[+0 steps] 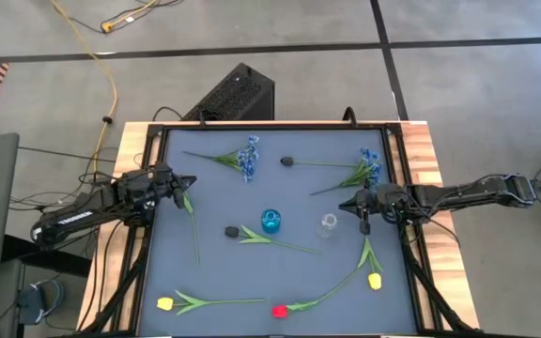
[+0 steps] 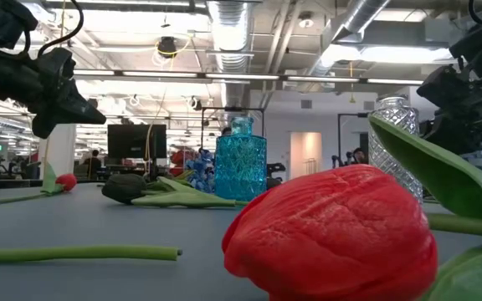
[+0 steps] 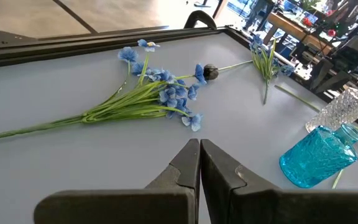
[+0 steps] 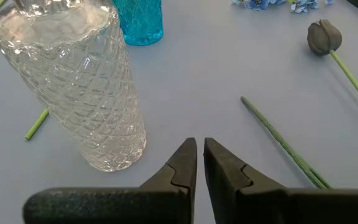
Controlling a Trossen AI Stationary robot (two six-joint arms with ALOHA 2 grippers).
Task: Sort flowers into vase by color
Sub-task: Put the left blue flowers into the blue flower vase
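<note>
- Flowers lie scattered flat on the grey table (image 1: 214, 282); no writing is readable anywhere.
- Nearest the front: a yellow tulip (image 1: 164, 303), red tulip (image 1: 279, 311) and another yellow tulip (image 1: 375, 280).
- Mid-table: a blue vase (image 1: 270, 222) and clear vase (image 1: 328, 224), both upright.
- Left gripper (image 1: 186, 183) is closed and empty; right gripper (image 1: 363, 223), beside the clear vase, is nearly closed and empty.
- Farthest: two blue flower sprays (image 1: 248, 157).
</note>
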